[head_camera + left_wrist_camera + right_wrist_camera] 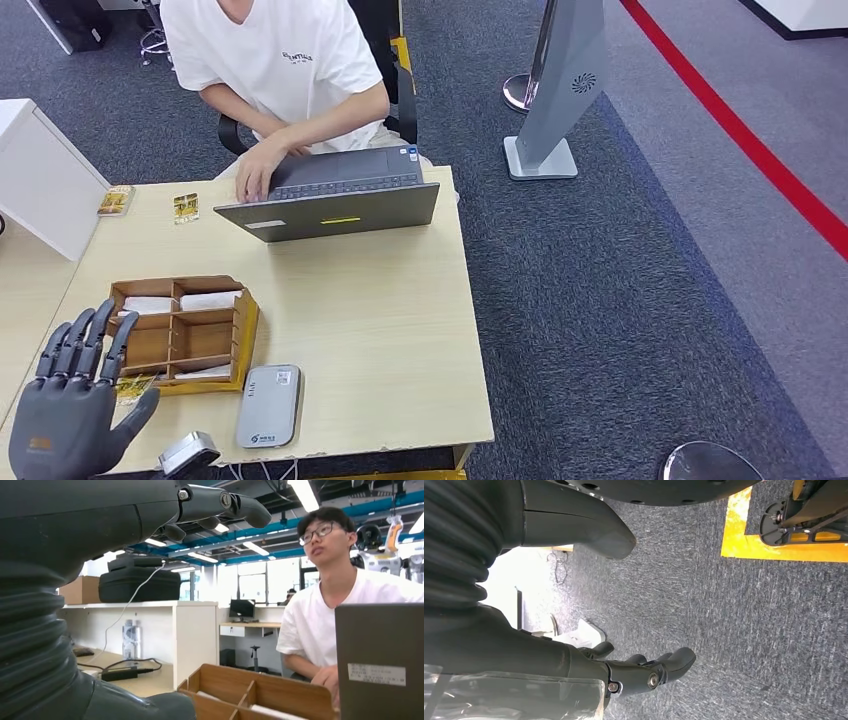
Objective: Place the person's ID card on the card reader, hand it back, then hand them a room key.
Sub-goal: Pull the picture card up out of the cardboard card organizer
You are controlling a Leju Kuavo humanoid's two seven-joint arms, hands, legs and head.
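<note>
The left hand (75, 400) hovers empty, fingers spread, beside the wooden box (182, 335) on the table (380, 330). The right hand (644, 672) hangs empty, fingers open. Best wait with the palm offered for the ID card, then lay it flat on the card reader (269, 405).

Light wood table (380, 330) sitting on dark grey carpet (620, 300). On it: a grey laptop (335, 200) at the far edge, a wooden divided organizer (180, 335) near the left side, a grey card reader (268, 405) just beside it at the front edge, plus two small cards (186, 207) far left.
</note>
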